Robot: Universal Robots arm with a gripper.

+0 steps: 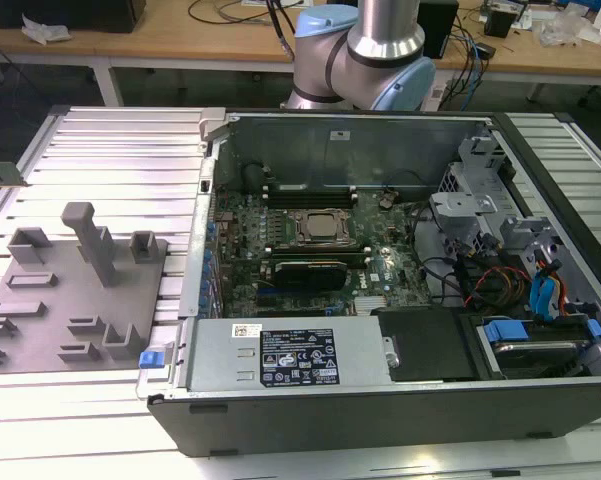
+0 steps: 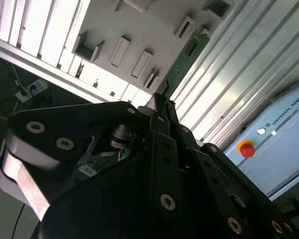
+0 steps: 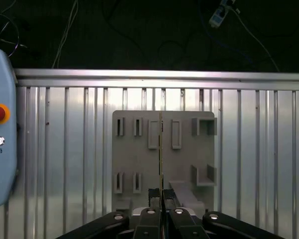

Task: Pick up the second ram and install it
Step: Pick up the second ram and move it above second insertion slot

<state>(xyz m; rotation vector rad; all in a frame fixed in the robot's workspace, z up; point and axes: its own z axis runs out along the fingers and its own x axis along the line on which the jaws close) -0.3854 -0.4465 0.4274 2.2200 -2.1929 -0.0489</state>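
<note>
Closest in, the black hand grips the ram, a thin edge in the first wrist view, broadside and green in the second wrist view, above the grey tray. From the exterior view I see an open computer on the ribbed metal surface, with cables behind.

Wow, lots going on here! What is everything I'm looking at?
second ram: one, green, gripped in the tool.
holder tray: one, grey, on the table.
computer case: one, black, open, on the table.
motherboard: one, green, inside the case.
table: one, silver, ribbed.
pendant: one, pale blue, red button, on the table.
robot arm: one, silver and blue, beyond the case in the exterior view.
tool: one, black, shut on the second ram.
</note>
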